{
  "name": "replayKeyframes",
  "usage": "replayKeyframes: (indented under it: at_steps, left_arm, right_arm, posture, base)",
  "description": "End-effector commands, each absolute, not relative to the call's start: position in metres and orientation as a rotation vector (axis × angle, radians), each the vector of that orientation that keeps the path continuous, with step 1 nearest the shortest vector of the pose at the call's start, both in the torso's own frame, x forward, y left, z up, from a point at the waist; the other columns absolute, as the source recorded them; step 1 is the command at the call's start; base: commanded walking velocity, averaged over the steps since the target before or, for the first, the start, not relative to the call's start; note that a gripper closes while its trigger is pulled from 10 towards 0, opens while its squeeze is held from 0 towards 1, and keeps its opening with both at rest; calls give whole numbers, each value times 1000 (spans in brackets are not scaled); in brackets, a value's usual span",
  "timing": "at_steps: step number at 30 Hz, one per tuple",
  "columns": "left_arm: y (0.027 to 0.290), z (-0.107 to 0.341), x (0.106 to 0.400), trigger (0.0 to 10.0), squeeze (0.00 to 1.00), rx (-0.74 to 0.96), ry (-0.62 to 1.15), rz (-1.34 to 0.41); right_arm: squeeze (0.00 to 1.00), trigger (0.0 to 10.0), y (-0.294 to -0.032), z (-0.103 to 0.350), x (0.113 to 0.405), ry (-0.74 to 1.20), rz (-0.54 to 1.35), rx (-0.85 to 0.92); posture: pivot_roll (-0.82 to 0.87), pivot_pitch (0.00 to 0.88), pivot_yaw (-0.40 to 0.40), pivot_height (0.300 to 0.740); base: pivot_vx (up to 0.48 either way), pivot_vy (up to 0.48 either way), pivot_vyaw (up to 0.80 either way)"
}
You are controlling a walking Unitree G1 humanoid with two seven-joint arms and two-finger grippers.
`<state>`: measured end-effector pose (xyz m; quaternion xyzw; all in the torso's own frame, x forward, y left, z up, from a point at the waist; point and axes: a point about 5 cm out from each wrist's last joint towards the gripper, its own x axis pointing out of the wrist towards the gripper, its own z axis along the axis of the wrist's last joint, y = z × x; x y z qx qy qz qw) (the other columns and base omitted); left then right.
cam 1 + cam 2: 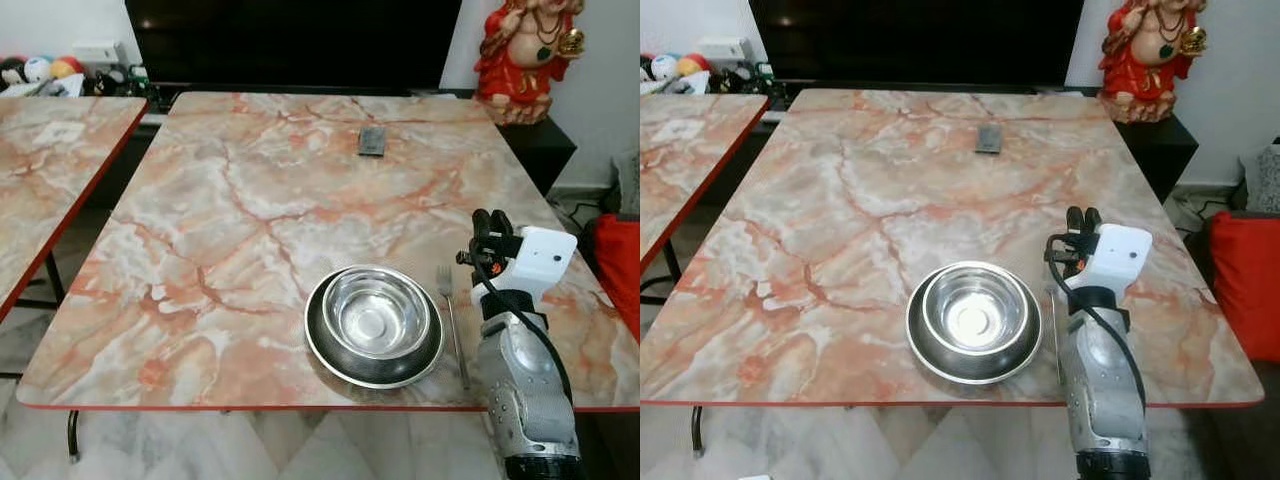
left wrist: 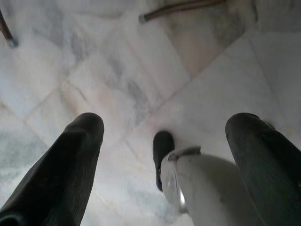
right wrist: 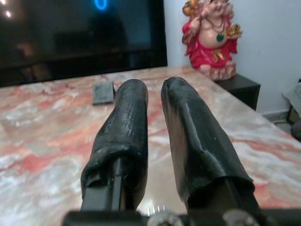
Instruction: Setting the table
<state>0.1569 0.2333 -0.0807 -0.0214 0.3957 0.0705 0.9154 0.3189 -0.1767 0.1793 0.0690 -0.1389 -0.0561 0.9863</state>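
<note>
Where the marble-patterned table [image 1: 250, 200] nears its front edge, we see a steel bowl [image 1: 375, 316] sitting inside a darker round plate [image 1: 345, 365], the two nested together. Just beside the plate, on the robot's right, we find a fork [image 1: 451, 318] lying flat on the tabletop with its tines pointing away from the robot and its handle reaching toward the front edge; it is apart from the plate's rim.

Our right gripper [image 1: 487, 226] hangs above the table just right of the fork, past its tine end, on a silver arm with a white wrist housing. In the right wrist view its two black fingers [image 3: 124, 127] stand nearly together with only a narrow gap between them, and we see nothing between them.

Our left gripper [image 2: 164, 136] hangs low at the robot's side, facing the pale marbled floor tiles [image 2: 94, 70]. Its fingers are spread wide and hold nothing; between them we see part of the robot's own wheeled base.

Farther out on the table, toward the far edge, a small dark flat object [image 1: 371, 141] lies alone; we cannot tell what it is. Beyond the far right corner a red and gold figurine [image 1: 524, 50] stands on a dark cabinet [image 1: 545, 140], and a large dark screen [image 1: 290, 40] runs along the wall. A second table [image 1: 50, 170] of the same pattern stands to the left.
</note>
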Motion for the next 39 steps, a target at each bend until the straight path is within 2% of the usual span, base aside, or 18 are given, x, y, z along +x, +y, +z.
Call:
replayKeyframes:
  at_steps: [1, 11, 39]
  left_arm:
    - [232, -83, 153, 10000, 0, -35, 848, 139]
    - [230, -81, 161, 10000, 0, -38, 841, 149]
    - [231, -83, 155, 10000, 0, -47, 846, 176]
  right_arm:
    - [0, 10000, -180, 178, 321, -280, -126, 133]
    - [0, 10000, -183, 177, 323, -288, -138, 128]
    - [0, 10000, -155, 180, 323, -315, -38, 144]
  posture:
    - [-21, 0, 9, 740]
    - [-25, 0, 3, 740]
    - [13, 17, -25, 740]
  base:
    - [0, 0, 0]
    - [0, 0, 0]
    - [0, 480, 0]
